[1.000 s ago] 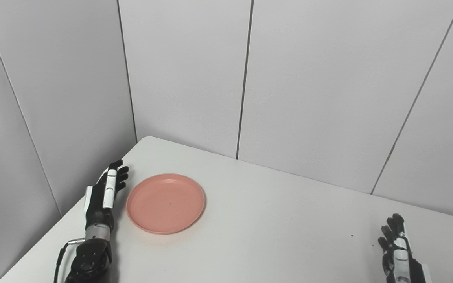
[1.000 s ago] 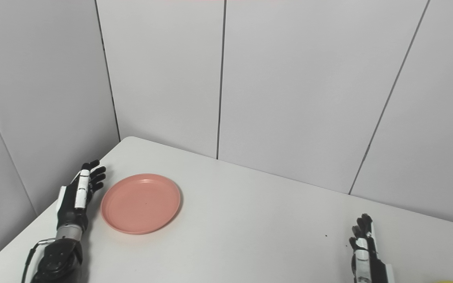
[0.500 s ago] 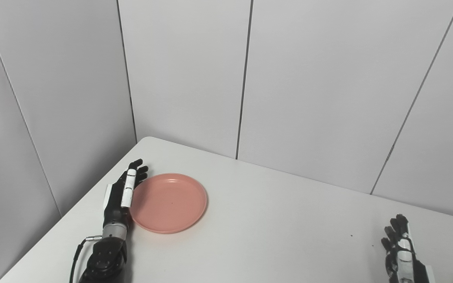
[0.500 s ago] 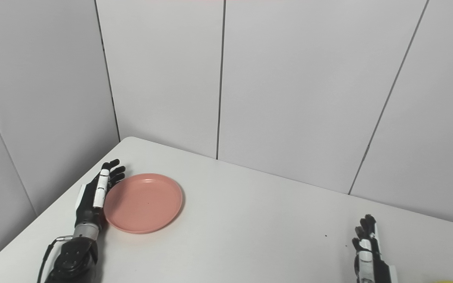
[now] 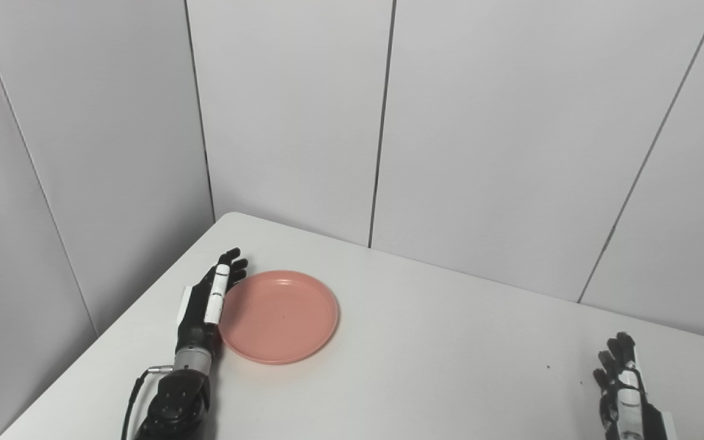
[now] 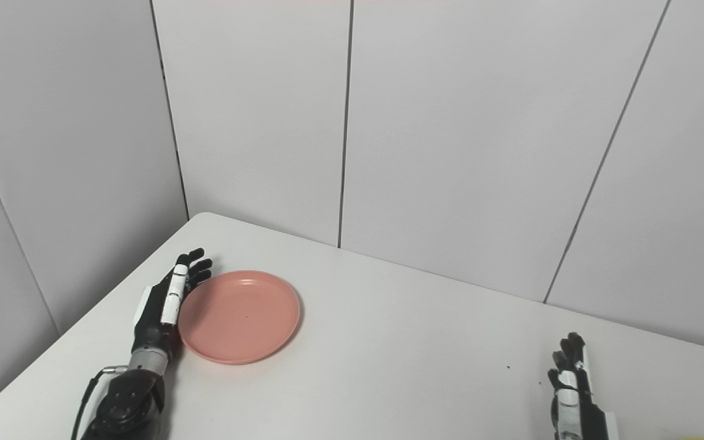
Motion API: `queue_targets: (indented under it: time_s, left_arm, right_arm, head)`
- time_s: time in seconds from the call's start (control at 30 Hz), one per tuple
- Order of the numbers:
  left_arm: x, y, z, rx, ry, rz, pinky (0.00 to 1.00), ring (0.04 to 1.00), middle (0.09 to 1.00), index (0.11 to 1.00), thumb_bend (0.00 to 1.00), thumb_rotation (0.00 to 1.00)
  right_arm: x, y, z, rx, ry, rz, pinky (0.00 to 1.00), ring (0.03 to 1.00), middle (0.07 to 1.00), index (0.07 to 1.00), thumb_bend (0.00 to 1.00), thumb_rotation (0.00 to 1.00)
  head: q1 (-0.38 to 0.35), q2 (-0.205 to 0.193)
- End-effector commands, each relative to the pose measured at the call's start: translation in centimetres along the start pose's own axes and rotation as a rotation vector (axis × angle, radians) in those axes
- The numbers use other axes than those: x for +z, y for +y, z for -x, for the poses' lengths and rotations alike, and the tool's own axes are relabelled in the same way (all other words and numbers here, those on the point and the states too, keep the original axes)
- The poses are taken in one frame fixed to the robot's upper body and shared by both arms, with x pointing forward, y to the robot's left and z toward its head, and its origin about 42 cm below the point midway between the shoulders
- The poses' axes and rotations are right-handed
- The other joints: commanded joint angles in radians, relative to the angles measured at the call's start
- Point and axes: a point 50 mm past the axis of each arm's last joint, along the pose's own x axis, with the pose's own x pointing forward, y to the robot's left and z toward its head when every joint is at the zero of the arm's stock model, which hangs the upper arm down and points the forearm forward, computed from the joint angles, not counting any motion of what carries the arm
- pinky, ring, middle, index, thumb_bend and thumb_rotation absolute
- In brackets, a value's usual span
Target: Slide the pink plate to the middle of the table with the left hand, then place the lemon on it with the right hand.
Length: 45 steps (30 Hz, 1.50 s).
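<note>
The left robot hand point(image 5: 208, 302) stands on edge on the counter point(image 5: 425, 366), fingers stretched out straight and held together, holding nothing, its palm side flat against the rim of the pink plate point(image 5: 278, 316) at the plate's 9 o'clock. The plate lies flat on the white counter toward the far left corner, left of the middle. Well apart, at the plate's 4 o'clock near the bottom right edge of view, the right robot hand point(image 5: 624, 397) rests with fingers extended and slightly spread, empty. At that hand's 4 o'clock a sliver of yellow, the lemon point(image 6: 697, 437), barely shows at the frame's bottom edge.
</note>
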Motion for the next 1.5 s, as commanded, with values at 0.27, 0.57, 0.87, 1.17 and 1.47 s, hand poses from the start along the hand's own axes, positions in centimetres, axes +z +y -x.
queue_targets:
  time_s: [0.27,0.57,0.87,1.17,1.47]
  left_arm:
    - [0.9,-4.0,-0.2,-0.095,-0.030,0.083,0.85,0.843,0.825,0.816,0.60,1.00]
    - [1.3,-6.1,-0.2,-0.158,-0.026,0.093,0.84,0.836,0.822,0.818,0.60,1.00]
    - [0.8,-8.0,0.3,-0.238,0.005,0.075,0.85,0.846,0.847,0.846,0.57,1.00]
    - [1.0,-9.7,0.2,-0.293,0.004,0.038,0.85,0.849,0.852,0.848,0.61,1.00]
    - [0.5,-12.2,0.9,-0.356,0.020,0.085,0.87,0.853,0.856,0.855,0.62,1.00]
  right_arm:
    - [-0.1,0.0,-1.0,0.010,-0.042,0.001,1.00,1.000,1.000,1.000,0.50,1.00]
    - [-1.1,-0.1,-1.2,0.012,-0.040,-0.008,1.00,1.000,1.000,1.000,0.60,1.00]
    - [-1.4,0.2,-1.3,0.019,-0.047,-0.014,1.00,0.996,0.998,1.000,0.61,1.00]
    - [-1.7,1.0,-1.6,0.019,-0.059,-0.014,1.00,0.986,0.990,0.999,0.64,1.00]
    - [-1.7,2.0,-2.1,0.020,-0.055,-0.010,1.00,0.971,0.984,0.992,0.68,1.00]
  head:
    - [-0.070,0.029]
    - [-0.114,0.056]
    - [-0.152,0.073]
    - [-0.248,0.099]
    - [-0.339,0.123]
